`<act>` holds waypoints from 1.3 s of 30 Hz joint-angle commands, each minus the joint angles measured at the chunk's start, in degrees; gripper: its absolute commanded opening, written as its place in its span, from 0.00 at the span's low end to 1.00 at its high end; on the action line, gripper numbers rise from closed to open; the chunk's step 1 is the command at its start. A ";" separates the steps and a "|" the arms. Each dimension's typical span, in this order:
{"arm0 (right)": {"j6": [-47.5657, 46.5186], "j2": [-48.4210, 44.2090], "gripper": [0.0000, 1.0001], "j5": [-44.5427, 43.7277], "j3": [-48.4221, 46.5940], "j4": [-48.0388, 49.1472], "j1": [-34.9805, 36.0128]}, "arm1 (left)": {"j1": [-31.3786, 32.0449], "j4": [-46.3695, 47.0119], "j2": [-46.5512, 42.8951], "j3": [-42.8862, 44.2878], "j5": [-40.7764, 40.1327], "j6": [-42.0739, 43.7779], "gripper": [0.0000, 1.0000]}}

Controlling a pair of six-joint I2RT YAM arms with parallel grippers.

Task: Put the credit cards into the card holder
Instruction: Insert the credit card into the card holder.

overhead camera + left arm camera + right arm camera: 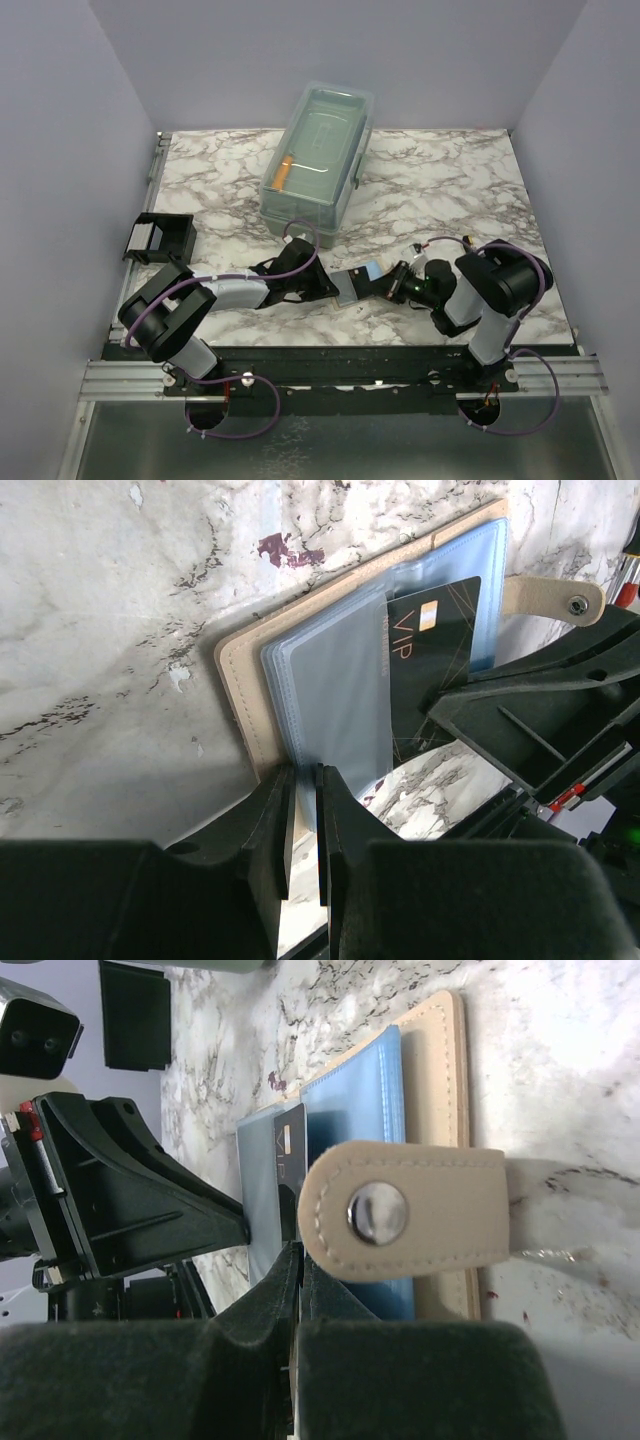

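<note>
The card holder (352, 283) is a tan wallet (240, 680) with clear bluish sleeves and a snap strap (410, 1210). It lies open on the marble between the two arms. A dark grey credit card (435, 650) marked VIP sits partly inside one sleeve. My left gripper (305, 775) is shut on the near edge of a clear sleeve (335, 700) and holds it up. From the other side my right gripper (300, 1250) is shut on the dark card's (291, 1150) outer edge. In the top view the left gripper (333, 288) and right gripper (390, 283) face each other across the wallet.
A small black open-topped rack (160, 238) with dividers stands at the table's left edge and also shows in the right wrist view (135, 1015). A large clear lidded box (320, 160) stands at the back middle with an orange item inside.
</note>
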State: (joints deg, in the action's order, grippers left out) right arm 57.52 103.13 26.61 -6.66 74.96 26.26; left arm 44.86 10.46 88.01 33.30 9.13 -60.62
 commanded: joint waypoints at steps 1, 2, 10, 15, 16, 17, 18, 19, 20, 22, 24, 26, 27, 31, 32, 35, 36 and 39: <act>-1.50 3.36 0.00 3.02 -0.80 -3.55 1.03 | 0.36 -3.26 0.43 -0.87 -1.18 0.67 0.19; -1.45 3.70 0.00 3.47 -0.96 -3.43 1.11 | 0.38 -3.25 0.47 -0.87 -1.20 0.75 0.19; -6.92 -2.26 0.11 2.81 -5.22 -19.74 3.66 | 0.34 -3.40 -0.37 -0.85 -1.54 1.29 0.19; -14.05 -14.28 0.37 -4.31 -8.65 -44.30 3.67 | 0.39 -5.35 -4.15 -2.59 -3.37 1.81 0.23; -15.17 -16.27 0.40 -5.36 -9.29 -47.64 3.63 | 0.40 -6.16 -4.82 -2.58 -3.75 2.23 0.24; -16.11 -17.75 0.42 -6.21 -10.06 -50.99 3.69 | 0.36 -6.92 -5.32 -2.54 -4.20 2.57 0.24; -17.70 -18.99 0.44 -7.15 -11.14 -54.20 3.62 | 0.40 -7.49 -5.67 -2.54 -4.44 2.80 0.24; -18.66 -20.18 0.46 -8.31 -12.15 -57.16 3.70 | 0.36 -7.96 -6.01 -2.61 -4.66 2.83 0.25; -18.88 -21.38 0.48 -8.99 -12.60 -58.35 3.65 | 0.40 -8.19 -6.40 -2.74 -4.89 2.95 0.25; -19.97 -22.07 0.50 -8.89 -13.69 -59.25 3.67 | 0.32 -8.26 -6.68 -3.01 -5.35 2.93 0.25; -20.34 -21.78 0.51 -9.91 -16.19 -62.78 3.65 | 0.36 -8.13 -5.89 -2.75 -5.12 3.30 0.25; -20.96 -22.17 0.52 -10.95 -17.79 -64.46 3.59 | 0.39 -7.77 -4.46 -1.84 -4.07 3.71 0.25; -21.44 -22.52 0.52 -11.67 -18.43 -65.24 3.62 | 0.40 -7.63 -3.86 -1.42 -3.60 3.73 0.25; -22.76 -22.47 0.52 -14.56 -21.19 -70.17 3.65 | 0.39 -6.04 -2.59 -0.14 -2.41 3.86 0.25; -22.53 -23.10 0.53 -14.94 -21.09 -70.00 3.63 | 0.40 -6.03 -2.24 0.14 -2.36 4.09 0.25; -22.91 -23.15 0.56 -14.08 -21.70 -68.87 3.62 | 0.39 -5.98 -1.11 0.74 -2.36 4.18 0.25; -23.04 -22.69 0.56 -13.30 -21.84 -68.30 3.62 | 0.36 -5.98 -0.76 0.90 -2.36 4.07 0.25; -23.07 -21.12 0.54 -11.68 -21.65 -65.43 3.62 | 0.35 -5.89 0.00 1.07 -2.18 4.01 0.24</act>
State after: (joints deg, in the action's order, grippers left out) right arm 36.34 80.31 15.97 -27.88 10.50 29.95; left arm 44.88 5.52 86.15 33.78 6.79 -57.78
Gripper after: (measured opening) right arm 0.548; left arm 0.250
